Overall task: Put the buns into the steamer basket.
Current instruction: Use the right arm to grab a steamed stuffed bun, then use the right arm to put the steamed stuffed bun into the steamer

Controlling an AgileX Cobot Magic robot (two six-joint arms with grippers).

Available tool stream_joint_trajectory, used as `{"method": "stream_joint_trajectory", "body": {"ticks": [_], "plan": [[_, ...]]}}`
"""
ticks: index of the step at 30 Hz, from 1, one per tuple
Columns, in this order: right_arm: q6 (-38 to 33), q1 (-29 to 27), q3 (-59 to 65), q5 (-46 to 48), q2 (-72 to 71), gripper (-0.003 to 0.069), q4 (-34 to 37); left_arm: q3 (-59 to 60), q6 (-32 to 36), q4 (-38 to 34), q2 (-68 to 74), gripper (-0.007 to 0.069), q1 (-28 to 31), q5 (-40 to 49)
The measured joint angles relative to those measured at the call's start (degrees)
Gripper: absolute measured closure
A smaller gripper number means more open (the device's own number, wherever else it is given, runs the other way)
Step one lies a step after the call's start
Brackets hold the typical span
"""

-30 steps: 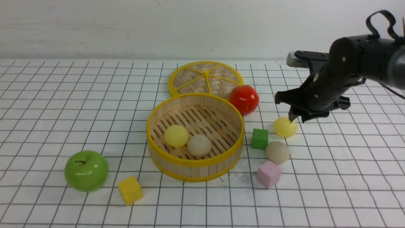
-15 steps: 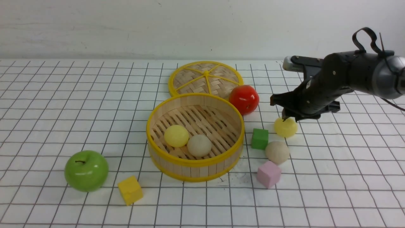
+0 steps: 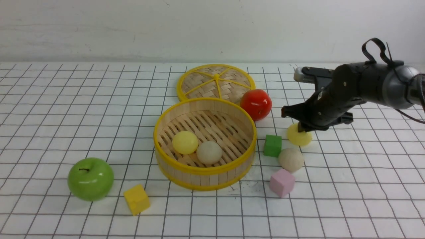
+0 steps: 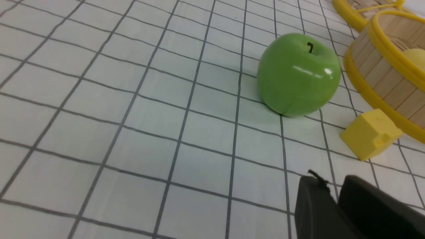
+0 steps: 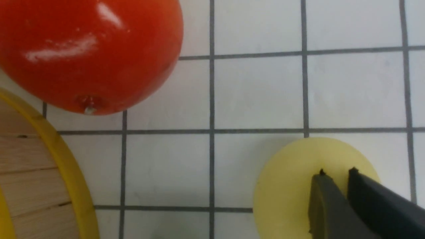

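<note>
A pale yellow bun (image 3: 185, 142) and a beige bun (image 3: 209, 152) sit touching each other on the slatted floor of the steamer basket (image 3: 205, 172), toward its near-left part. The other two are outside, to the basket's right. A second pale yellow bun (image 3: 298, 136) rests on the gridded table (image 3: 66, 116) well clear of the rim. A second beige bun (image 3: 291, 159) lies a little nearer the camera than it.

The right gripper (image 3: 300, 127) hangs over that outer yellow bun. In the right wrist view its two dark fingers (image 5: 323, 202) stand side by side with only a thin slit between them. Their tips are at the bun's top. I cannot tell whether they press on it.

The left gripper (image 4: 327, 181) shows only in its own wrist view, off to the basket's left. Its fingers are likewise drawn nearly together but hold nothing.

A woven lid (image 3: 215, 81) lies flat just behind the basket, and a red apple (image 3: 256, 104) sits at the basket's far-right rim. A green cube (image 3: 272, 145) is just beside the right wall, between the basket and the outer buns. A pink cube (image 3: 282, 182) is right of the basket, nearer the camera. A green apple (image 3: 90, 179) and a yellow cube (image 3: 136, 199) are to the basket's near left.
</note>
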Motion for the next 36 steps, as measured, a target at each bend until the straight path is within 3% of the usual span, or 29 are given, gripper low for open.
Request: {"method": "stream_joint_trajectory", "body": {"ticks": [1, 14, 22, 29, 36], "plan": [[0.0, 0.0, -0.1, 0.1, 0.0, 0.0654, 0.0, 0.0, 0.0, 0.0, 0.0, 0.0513, 0.0, 0.0], [0.0, 0.0, -0.1, 2.9, -4.0, 0.0659, 0.4, 0.0, 0.0, 0.0, 0.0, 0.0501, 0.0, 0.0], [-2.8, 0.9, 0.0, 3.5, -10.4, 0.0659, 6.7, 0.0, 0.0, 0.0, 0.0, 0.0490, 0.0, 0.0], [-11.5, 6.9, 0.0, 3.6, -11.0, 0.0659, 18.3, 0.0, 0.0, 0.0, 0.0, 0.0480, 0.0, 0.0], [-16.4, 13.3, 0.0, 1.7, -11.0, 0.0659, 22.1, 0.0, 0.0, 0.0, 0.0, 0.0475, 0.0, 0.0]]}}
